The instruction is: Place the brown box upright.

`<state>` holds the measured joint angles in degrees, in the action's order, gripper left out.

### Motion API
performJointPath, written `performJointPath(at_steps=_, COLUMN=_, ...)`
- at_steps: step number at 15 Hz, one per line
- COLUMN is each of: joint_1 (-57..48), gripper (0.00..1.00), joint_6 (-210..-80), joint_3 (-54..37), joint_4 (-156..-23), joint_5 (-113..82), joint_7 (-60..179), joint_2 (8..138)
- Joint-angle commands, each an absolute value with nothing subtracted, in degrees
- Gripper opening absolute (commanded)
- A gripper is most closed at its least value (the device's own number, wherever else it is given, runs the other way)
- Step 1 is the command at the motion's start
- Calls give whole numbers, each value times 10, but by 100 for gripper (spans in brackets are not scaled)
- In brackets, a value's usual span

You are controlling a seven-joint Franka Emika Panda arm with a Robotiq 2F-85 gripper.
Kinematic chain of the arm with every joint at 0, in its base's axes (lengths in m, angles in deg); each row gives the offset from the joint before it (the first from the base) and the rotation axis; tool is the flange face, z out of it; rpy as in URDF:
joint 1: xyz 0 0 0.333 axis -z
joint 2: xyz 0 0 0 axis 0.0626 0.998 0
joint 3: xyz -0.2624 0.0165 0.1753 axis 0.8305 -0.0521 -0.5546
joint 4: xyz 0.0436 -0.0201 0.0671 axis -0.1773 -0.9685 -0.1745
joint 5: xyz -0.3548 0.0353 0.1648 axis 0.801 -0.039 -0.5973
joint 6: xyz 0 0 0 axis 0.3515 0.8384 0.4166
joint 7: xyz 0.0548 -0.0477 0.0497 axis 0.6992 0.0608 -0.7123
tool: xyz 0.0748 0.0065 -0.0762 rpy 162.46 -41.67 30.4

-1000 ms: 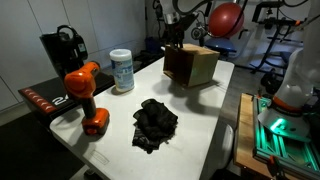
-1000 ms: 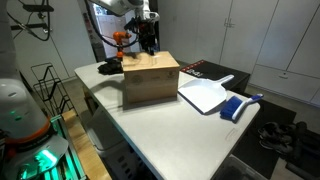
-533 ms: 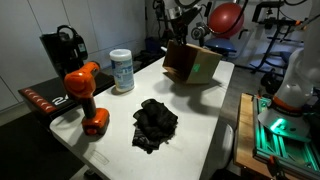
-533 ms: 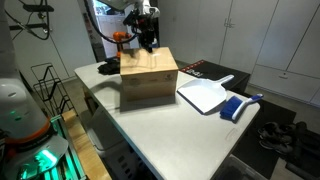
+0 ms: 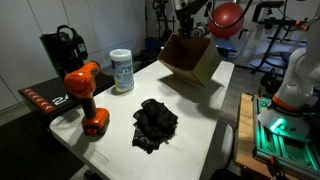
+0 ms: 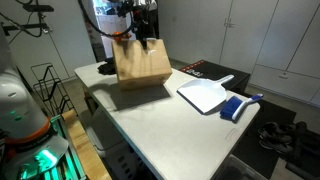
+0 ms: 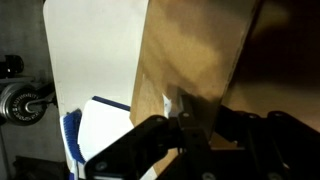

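The brown box (image 5: 190, 58) is a tan cardboard box, held tilted off the white table (image 5: 190, 120) at its far end. It also shows in an exterior view (image 6: 140, 62), one lower corner near the tabletop. My gripper (image 5: 193, 32) comes down from above and is shut on the box's upper wall; it shows at the box's top edge (image 6: 143, 38) too. In the wrist view the box (image 7: 190, 50) fills the upper middle. My gripper (image 7: 190, 112) clamps its wall, with the dark inside at the right.
A white canister (image 5: 122, 70), an orange drill (image 5: 85, 95) and a black cloth (image 5: 155, 122) sit on the near part of the table. A white dustpan (image 6: 205, 95) and blue brush (image 6: 240, 105) lie beside the box.
The box lay flat on the table a second ago. It has since been lifted and tipped, rising with my gripper, which has closed further on its wall.
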<state>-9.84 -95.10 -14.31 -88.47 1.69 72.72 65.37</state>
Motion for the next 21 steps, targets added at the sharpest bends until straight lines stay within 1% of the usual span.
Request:
performJointPath(at_steps=1, joint_1=-92, gripper=4, joint_6=-946, joint_3=-147, joint_4=-904, joint_5=-15, joint_7=688, joint_2=631)
performJointPath(at_steps=2, joint_1=-91, gripper=0, joint_6=-951, joint_3=-147, joint_4=-909, joint_5=-20, joint_7=676, joint_2=627)
performJointPath(at_steps=3, joint_1=-89, gripper=1, joint_6=-955, joint_3=-147, joint_4=-911, joint_5=-25, joint_7=663, joint_2=624)
performJointPath(at_steps=4, joint_1=-87, gripper=0, joint_6=-960, joint_3=-146, joint_4=-915, joint_5=-34, joint_7=651, joint_2=621)
performJointPath(at_steps=5, joint_1=-85, gripper=2, joint_6=-963, joint_3=-144, joint_4=-916, joint_5=-40, joint_7=644, joint_2=617)
performJointPath(at_steps=11, joint_1=-56, gripper=2, joint_6=-1016, joint_3=-134, joint_4=-937, joint_5=-94, joint_7=578, joint_2=594)
performJointPath(at_steps=18, joint_1=-17, gripper=4, joint_6=-1074, joint_3=-109, joint_4=-957, joint_5=-164, joint_7=502, joint_2=606)
performJointPath(at_steps=19, joint_1=-13, gripper=29, joint_6=-1083, joint_3=-107, joint_4=-961, joint_5=-171, joint_7=492, joint_2=607)
performJointPath(at_steps=20, joint_1=-11, gripper=30, joint_6=-1083, joint_3=-106, joint_4=-963, joint_5=-180, joint_7=481, joint_2=606)
performJointPath(at_steps=21, joint_1=-9, gripper=35, joint_6=-1089, joint_3=-105, joint_4=-968, joint_5=-190, joint_7=474, joint_2=603)
